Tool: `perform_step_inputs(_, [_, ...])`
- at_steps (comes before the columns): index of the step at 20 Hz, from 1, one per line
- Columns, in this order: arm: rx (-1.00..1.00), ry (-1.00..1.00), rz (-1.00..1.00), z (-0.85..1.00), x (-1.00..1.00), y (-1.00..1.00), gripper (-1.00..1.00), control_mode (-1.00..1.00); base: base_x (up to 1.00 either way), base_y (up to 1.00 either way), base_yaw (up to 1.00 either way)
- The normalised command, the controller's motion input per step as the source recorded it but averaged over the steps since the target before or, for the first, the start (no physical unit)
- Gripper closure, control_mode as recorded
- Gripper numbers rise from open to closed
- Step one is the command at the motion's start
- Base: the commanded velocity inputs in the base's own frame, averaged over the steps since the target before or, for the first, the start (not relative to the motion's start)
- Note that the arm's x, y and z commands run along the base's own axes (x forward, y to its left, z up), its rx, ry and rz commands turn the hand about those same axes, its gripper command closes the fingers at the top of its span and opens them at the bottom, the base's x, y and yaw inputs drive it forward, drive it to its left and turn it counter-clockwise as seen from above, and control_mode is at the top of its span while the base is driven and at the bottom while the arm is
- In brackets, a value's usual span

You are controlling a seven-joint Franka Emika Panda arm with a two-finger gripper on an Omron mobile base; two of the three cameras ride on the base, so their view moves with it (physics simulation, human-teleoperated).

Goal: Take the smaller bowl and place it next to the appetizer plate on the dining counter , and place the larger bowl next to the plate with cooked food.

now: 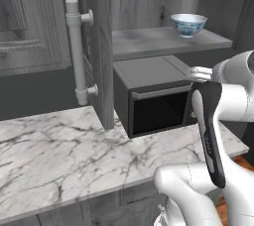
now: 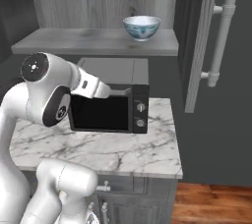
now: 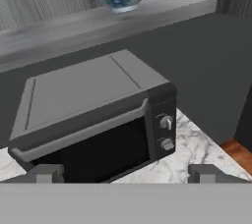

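One larger bowl (image 1: 188, 24), white with teal-blue pattern, upright on wooden shelf (image 1: 163, 41) above microwave (image 1: 151, 96); microwave, dark, door shut, two knobs at its right, standing on marble desk (image 1: 59, 150); cabinet door (image 1: 101, 46) ajar, pale bar handle (image 1: 77, 51); fingers (image 3: 45, 173) spread apart, grasping nothing, facing microwave front.

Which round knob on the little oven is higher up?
The upper knob sits nearer the oven's flat top; the lower knob is beneath it, closer to the marble counter.
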Motion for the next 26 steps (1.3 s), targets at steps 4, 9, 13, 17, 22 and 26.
perform_step_inputs(4, [0.34, -0.05, -0.25, 0.38, -0.08, -0.03, -1.00, -1.00, 0.00, 0.00, 0.00])
perform_step_inputs(9, [0.16, -0.08, -0.13, 0.66, 0.05, -0.20, -1.00, -1.00, 0.00, 0.00, 0.00])
perform_step_inputs(13, [0.13, -0.01, -0.02, 0.60, 0.11, -0.35, -1.00, -1.00, 0.00, 0.00, 0.00])
perform_step_inputs(17, [0.05, 0.00, 0.00, 0.31, 0.38, -0.25, -1.00, -1.00, 0.00, 0.00, 0.00])
perform_step_inputs(22, [0.00, 0.01, 0.00, 0.30, 0.70, -0.01, -1.00, -1.00, 0.00, 0.00, 0.00])
perform_step_inputs(26, [0.00, 0.06, 0.00, 0.24, 0.65, 0.00, -1.00, -1.00, 0.00, 0.00, 0.00])
